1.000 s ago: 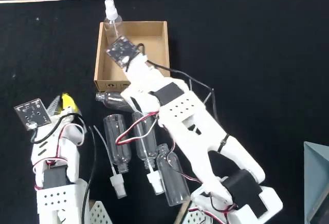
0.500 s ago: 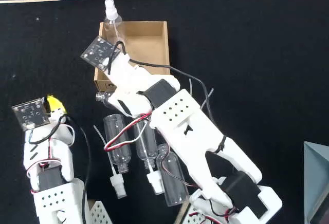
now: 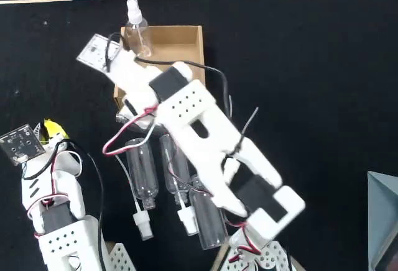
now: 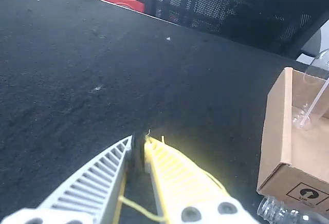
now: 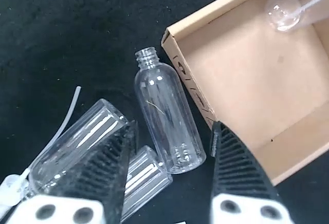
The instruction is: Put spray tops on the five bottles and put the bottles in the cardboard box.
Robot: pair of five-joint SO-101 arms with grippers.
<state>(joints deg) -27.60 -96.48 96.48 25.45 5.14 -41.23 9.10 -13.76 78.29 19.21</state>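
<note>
Centring is needed: the right gripper (image 5: pixel 172 131), spread open over the capless bottle (image 5: pixel 165 112) beside the cardboard box (image 5: pixel 241 75), should be lowered squarely before being closed.

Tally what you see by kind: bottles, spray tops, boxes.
Bottles: 5
Spray tops: 5
Box: 1
Total: 11
</note>
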